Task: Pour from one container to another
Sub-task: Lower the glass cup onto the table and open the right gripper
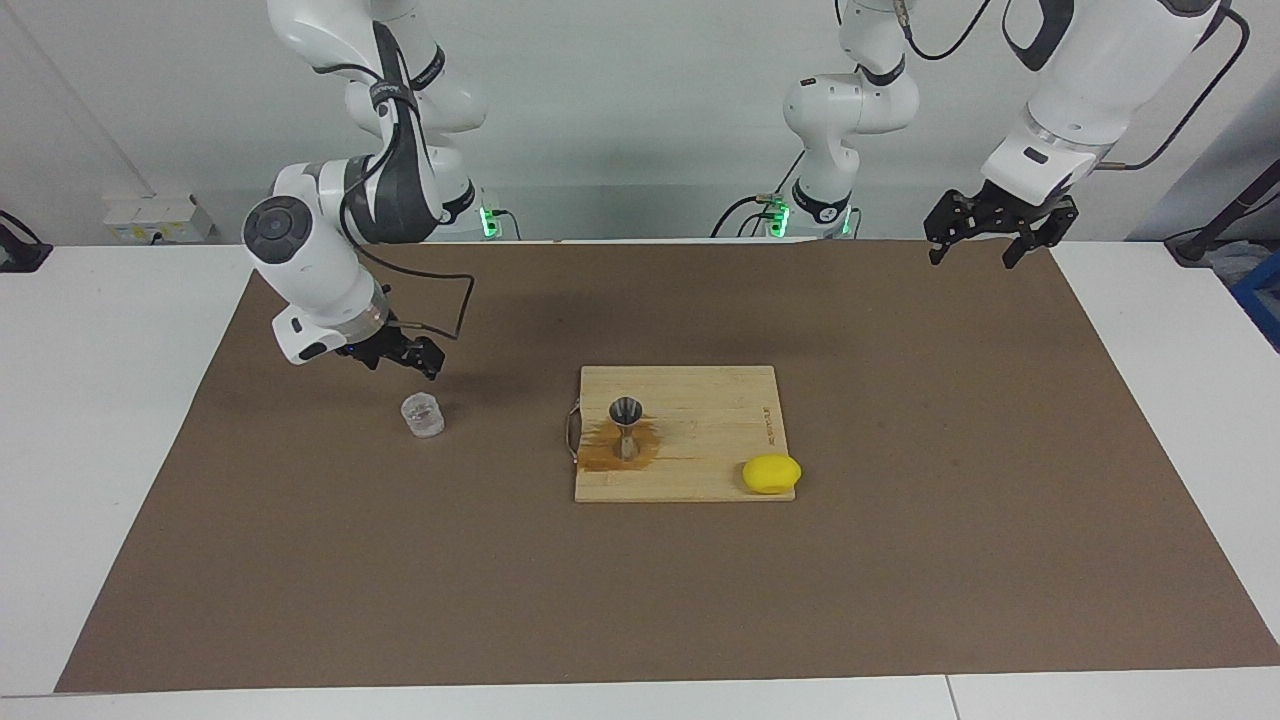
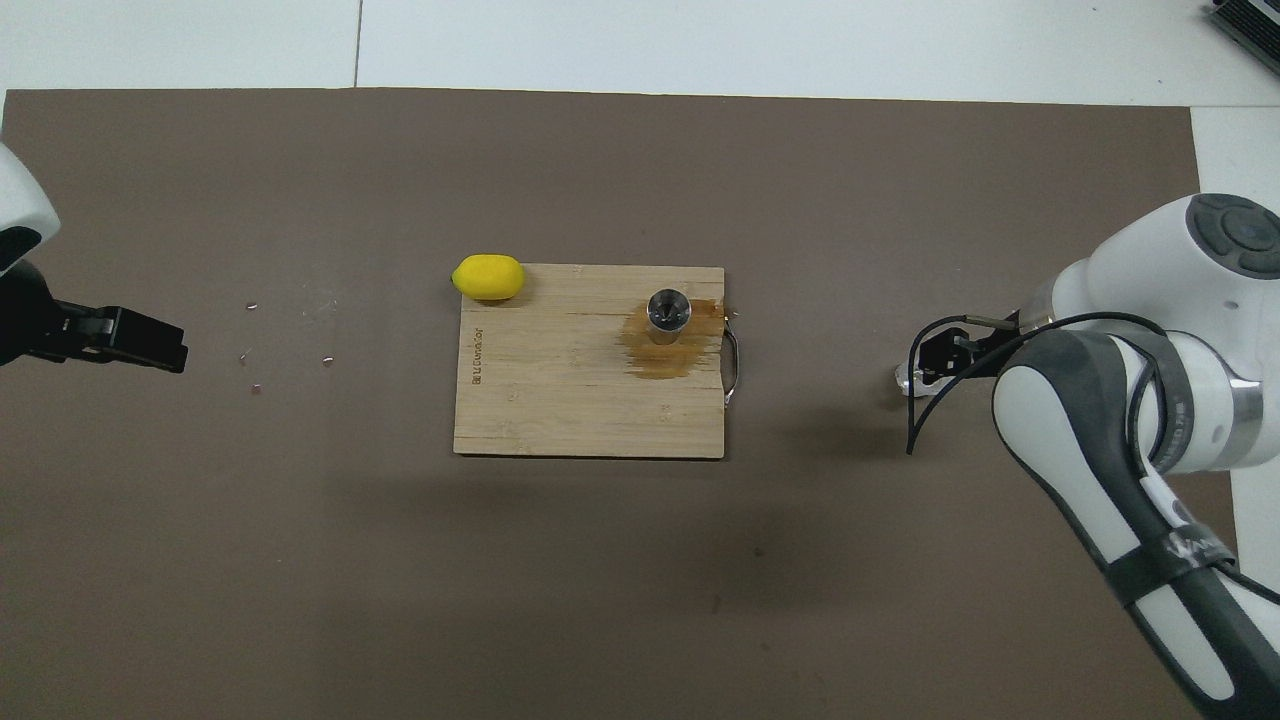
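Glass tumbler [image 1: 422, 415] is standing on the mat, right gripper [image 1: 405, 356] hovering just above it, jaws spread wide, holding nothing.

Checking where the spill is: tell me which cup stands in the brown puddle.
The steel jigger on the cutting board; the glass tumbler stands on dry mat.

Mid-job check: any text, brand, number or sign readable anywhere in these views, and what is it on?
Markings on the right arm's dark bands, and a short burned-in line of print on the wooden cutting board, along the edge toward the left arm's end, near the lemon. Its letters are too small to read in either view.
None on the steel jigger, glass tumbler or brown mat.
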`<state>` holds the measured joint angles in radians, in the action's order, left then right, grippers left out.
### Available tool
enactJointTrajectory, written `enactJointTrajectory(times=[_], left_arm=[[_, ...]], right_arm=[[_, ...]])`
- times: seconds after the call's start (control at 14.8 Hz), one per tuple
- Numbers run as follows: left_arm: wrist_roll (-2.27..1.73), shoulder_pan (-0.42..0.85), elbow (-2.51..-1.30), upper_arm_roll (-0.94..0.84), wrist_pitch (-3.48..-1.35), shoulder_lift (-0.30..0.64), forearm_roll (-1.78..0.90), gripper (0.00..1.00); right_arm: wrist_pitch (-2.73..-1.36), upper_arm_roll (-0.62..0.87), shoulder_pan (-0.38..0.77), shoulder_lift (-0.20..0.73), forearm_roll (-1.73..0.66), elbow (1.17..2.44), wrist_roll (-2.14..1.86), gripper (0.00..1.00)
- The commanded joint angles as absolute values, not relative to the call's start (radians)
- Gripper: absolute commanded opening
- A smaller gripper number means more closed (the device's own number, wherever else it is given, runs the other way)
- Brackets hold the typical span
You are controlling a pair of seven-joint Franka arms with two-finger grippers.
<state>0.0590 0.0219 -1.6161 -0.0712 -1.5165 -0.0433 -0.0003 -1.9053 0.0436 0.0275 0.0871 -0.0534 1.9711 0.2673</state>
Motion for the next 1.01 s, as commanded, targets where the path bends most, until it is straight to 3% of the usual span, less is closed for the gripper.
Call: enactJointTrajectory(times=[0.0, 0.34, 0.54, 0.94], left_arm=[[0.051, 0.009, -1.626, -0.081, -1.503, -0.063, -0.006, 1.00], [0.051, 0.009, -1.626, -0.081, -1.503, -0.063, -0.006, 1.00], [0.051, 0.009, -1.626, -0.081, -1.502, -0.063, -0.006, 1.00], [0.051, 0.009, -1.626, -0.081, -1.502, -0.063, -0.006, 1.00]], right_arm=[[-1.868, 0.046, 0.046, 0.023, -0.034, 1.962, 0.285, 1.00], [-1.827, 0.046, 0.066, -0.055, -0.029, 1.915, 0.304, 1.00], [-1.705, 0.046, 0.063, -0.019, 0.026, 1.736, 0.295, 1.00], [-1.588, 0.043, 0.044, 0.046, 0.028, 1.508, 0.287, 1.00]])
